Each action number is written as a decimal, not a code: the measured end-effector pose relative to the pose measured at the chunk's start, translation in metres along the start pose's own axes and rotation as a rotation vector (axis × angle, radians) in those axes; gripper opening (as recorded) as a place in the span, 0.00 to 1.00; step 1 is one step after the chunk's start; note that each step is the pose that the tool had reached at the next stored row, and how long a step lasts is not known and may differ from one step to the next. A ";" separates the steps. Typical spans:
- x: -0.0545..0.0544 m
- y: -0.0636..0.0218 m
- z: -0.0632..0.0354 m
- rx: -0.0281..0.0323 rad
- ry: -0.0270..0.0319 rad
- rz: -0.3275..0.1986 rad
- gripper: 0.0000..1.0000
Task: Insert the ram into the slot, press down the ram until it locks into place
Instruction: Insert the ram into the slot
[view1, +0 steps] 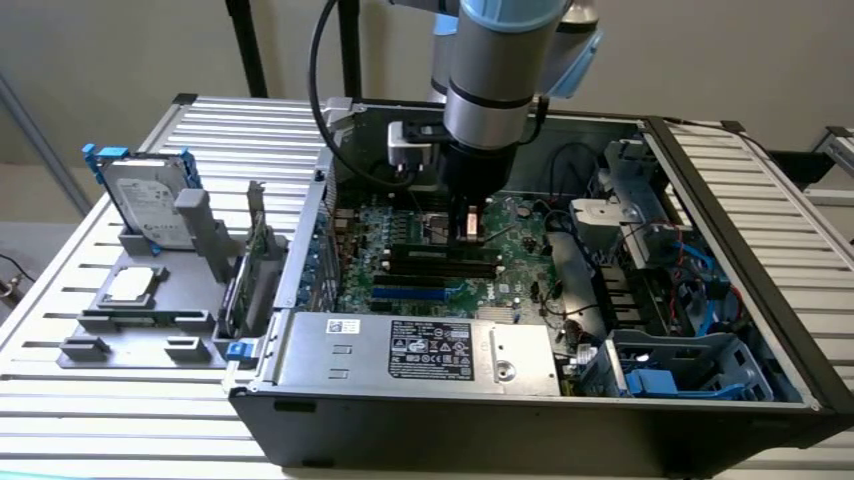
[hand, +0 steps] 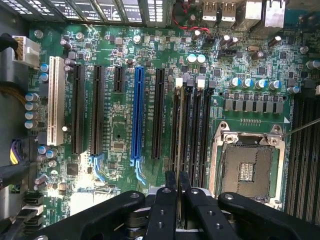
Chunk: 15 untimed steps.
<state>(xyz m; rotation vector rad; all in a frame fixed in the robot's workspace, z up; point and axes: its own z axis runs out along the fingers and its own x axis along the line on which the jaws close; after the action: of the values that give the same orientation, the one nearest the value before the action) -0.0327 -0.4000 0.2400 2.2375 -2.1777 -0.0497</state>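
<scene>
Pinching thin ram (hand: 179, 135) edge-on, gripper (hand: 177, 176) holds it upright along long narrow black slot (hand: 175, 107).

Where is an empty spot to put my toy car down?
Bare slatted table lies on the near side of the gray holder tray and past the computer case on the exterior view's right. Inside the case it's crowded: the claw grips the ram at the black slots, with cables around.
</scene>
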 end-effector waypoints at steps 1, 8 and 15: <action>0.000 0.0000 0.0003 0.0003 0.0001 0.000 0.13; 0.000 0.0018 0.0018 0.0105 0.0048 0.000 0.13; 0.000 0.0039 0.0041 0.0158 0.0086 0.000 0.13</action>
<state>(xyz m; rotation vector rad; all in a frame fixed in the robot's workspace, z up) -0.0367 -0.4000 0.2361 2.2414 -2.1818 -0.0229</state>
